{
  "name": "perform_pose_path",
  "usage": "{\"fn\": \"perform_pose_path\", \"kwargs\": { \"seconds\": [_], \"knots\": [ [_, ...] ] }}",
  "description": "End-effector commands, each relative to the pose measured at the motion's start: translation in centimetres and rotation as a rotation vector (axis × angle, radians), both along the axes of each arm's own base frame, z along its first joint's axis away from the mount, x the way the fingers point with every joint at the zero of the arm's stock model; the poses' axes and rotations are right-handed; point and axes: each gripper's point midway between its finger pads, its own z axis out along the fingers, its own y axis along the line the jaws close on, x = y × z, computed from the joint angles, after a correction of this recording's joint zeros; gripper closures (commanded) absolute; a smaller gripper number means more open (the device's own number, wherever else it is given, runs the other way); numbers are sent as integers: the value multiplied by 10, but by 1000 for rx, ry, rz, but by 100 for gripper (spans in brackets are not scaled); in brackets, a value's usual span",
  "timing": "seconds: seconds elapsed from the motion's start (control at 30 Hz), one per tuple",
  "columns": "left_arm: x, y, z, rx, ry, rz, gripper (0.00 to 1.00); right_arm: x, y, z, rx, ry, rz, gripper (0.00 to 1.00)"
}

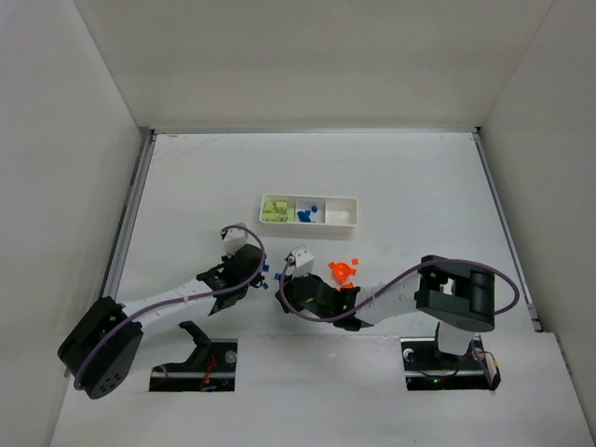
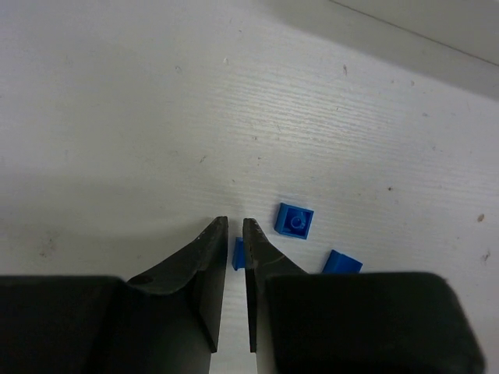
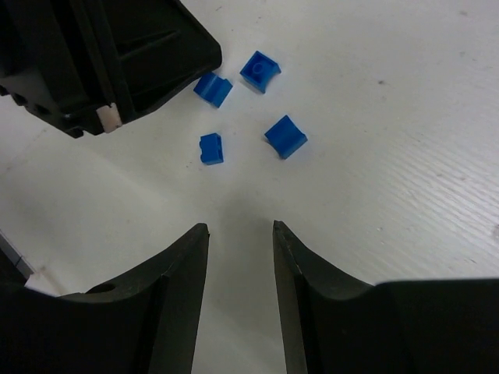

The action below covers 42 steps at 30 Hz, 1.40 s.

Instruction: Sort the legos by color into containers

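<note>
Legos are partly sorted. In the white tray, the left compartment holds green pieces, the middle one holds a few blue pieces, and the right one looks bare. You have orange pieces on the table near the tray, none binned yet, and loose blue bricks between the arms. Your left gripper has its jaws nearly together, holding nothing, near a small blue brick on the table. Your right gripper hangs empty with its jaws apart, near the loose blue bricks. I'd judge you're roughly halfway.
</note>
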Motion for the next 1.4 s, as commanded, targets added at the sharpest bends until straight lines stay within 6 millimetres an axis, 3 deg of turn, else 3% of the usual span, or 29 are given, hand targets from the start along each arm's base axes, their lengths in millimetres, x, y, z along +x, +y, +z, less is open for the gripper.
{"fn": "perform_pose_path", "kwargs": {
  "seconds": [0.0, 0.1, 0.23, 0.3, 0.53, 0.8, 1.07, 1.37],
  "knots": [
    [-2, 6, 8, -11, -17, 8, 88, 5, 31, 22, 103, -28, 28, 56],
    [-5, 5, 7, -20, -2, 0, 85, 8, 35, 19, 100, -27, 26, 55],
    [-8, -9, 11, -61, -3, -43, 71, 10, 37, 15, 84, -29, 27, 55],
    [-9, -15, 11, -66, 0, -70, 70, 10, 34, 15, 83, -29, 17, 55],
    [-11, -14, -4, 2, 47, -91, 69, 8, 29, 19, 98, -26, 11, 55],
    [-11, -6, -11, 52, 60, -65, 83, 9, 32, 11, 83, -23, 14, 55],
    [-6, 10, 19, -58, -16, 29, 89, 19, 41, 5, 51, -66, 27, 55],
    [9, 28, 56, -308, -87, 194, 89, 33, 53, -4, 7, -101, 24, 60]
  ]
}}
